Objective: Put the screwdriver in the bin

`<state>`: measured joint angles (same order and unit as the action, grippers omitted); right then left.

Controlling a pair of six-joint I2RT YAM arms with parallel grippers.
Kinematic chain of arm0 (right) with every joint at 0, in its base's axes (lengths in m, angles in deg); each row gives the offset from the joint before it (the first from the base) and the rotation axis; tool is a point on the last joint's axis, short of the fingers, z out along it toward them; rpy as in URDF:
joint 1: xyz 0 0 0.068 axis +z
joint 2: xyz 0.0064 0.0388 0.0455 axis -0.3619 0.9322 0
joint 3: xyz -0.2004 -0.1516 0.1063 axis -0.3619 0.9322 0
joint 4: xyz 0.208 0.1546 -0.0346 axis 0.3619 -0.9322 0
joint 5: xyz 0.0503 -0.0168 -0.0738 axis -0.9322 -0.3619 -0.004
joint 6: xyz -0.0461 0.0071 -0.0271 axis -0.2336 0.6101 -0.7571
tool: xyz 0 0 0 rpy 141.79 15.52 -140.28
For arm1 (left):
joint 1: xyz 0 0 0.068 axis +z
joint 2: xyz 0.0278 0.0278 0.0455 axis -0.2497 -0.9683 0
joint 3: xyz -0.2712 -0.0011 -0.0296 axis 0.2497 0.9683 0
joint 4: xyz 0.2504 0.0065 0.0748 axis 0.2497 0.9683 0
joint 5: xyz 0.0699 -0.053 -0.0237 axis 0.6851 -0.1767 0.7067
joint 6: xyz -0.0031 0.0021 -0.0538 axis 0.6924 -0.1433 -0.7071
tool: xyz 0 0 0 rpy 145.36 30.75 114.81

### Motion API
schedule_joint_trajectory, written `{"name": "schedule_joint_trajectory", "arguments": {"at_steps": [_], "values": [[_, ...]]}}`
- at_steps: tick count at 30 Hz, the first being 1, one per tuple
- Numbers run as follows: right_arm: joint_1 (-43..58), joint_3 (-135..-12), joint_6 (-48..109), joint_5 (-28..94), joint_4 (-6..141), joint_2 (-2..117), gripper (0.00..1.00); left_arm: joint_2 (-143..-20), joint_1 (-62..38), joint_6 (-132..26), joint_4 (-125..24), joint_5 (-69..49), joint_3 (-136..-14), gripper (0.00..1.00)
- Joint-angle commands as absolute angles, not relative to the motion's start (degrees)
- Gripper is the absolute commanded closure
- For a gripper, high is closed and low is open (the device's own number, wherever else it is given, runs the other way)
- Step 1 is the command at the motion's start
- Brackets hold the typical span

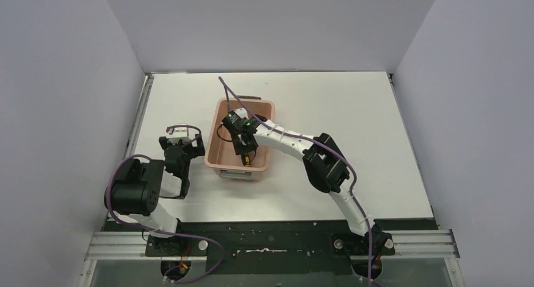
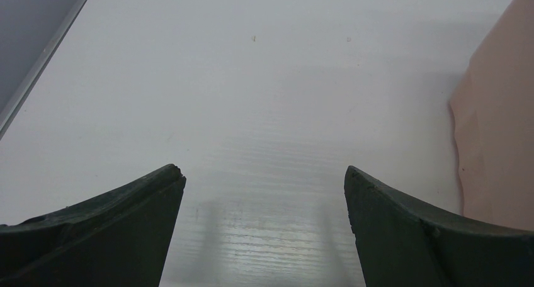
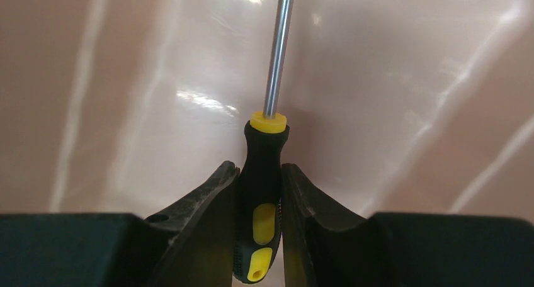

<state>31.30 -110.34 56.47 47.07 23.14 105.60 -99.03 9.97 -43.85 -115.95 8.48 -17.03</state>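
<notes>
The right pincer (image 3: 259, 170) is clenched on the screwdriver (image 3: 261, 192), gripping the black-and-yellow handle about midway along, with the yellow collar and bare steel shaft sticking out ahead of the jaws. From overhead, the screwdriver (image 1: 247, 156) is inside the outline of the bin (image 1: 214, 142), toward its near end, with the right arm reaching in from the bin's right side. Whether the tip touches the bin's floor I cannot tell.

It looks a light, stiff little tool. The ribbed rubbery handle should give the jaws good friction, so that is the place to hold it. The polished shaft would be thin and slippery to pinch. I would not call it fragile, and a short drop into plastic should do it no harm, though it may roll or rattle when let go.

The bin is a smooth, glossy pink tub with rounded corners. From the right wrist, its shiny floor shows behind the screwdriver, with walls at the sides. In the part of the inside that shows I see nothing but the tool, and the arm hides the rest.

The left pincer (image 2: 264, 174) is released, its jaws wide apart with nothing between them. It hovers low over the table (image 2: 252, 79), just left of the bin's outer wall (image 2: 497, 111).
</notes>
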Motion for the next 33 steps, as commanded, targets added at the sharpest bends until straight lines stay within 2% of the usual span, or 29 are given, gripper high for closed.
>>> {"name": "schedule_joint_trajectory", "arguments": {"at_steps": [1,10,18,20,24,25,29,31,33], "values": [[31.0,-109.5,56.8,50.1,26.8,106.8,0.92,-98.8,10.2,-43.3,-118.1,8.1,-17.4,0.03],[30.5,-109.6,56.9,52.0,25.5,105.8,0.60,-98.8,10.2,-43.2,-118.1,8.1,-17.4,0.03],[31.9,-113.3,54.6,55.8,25.2,97.8,0.40,-98.9,10.2,-43.3,-118.0,8.1,-17.4,0.03],[32.2,-114.4,54.3,57.4,24.9,95.8,0.31,-98.8,10.2,-43.3,-118.0,8.1,-17.4,0.03],[32.8,-116.7,52.4,60.6,24.6,91.7,0.03,-98.8,10.2,-43.2,-118.0,8.1,-17.4,0.03],[32.8,-116.5,51.3,60.7,25.3,90.5,0.00,-98.7,10.2,-43.2,-118.0,8.1,-17.4,0.03],[31.3,-110.5,45.4,63.2,30.5,83.6,0.00,-98.7,10.2,-43.2,-118.0,8.1,-17.4,0.03],[28.2,-104.7,42.1,65.4,35.0,78.9,0.00,-98.8,10.2,-43.3,-118.0,8.1,-17.4,0.03],[23.9,-95.4,37.3,61.5,42.9,72.9,0.00,-98.7,10.2,-43.3,-118.0,8.1,-17.4,0.03]]}}
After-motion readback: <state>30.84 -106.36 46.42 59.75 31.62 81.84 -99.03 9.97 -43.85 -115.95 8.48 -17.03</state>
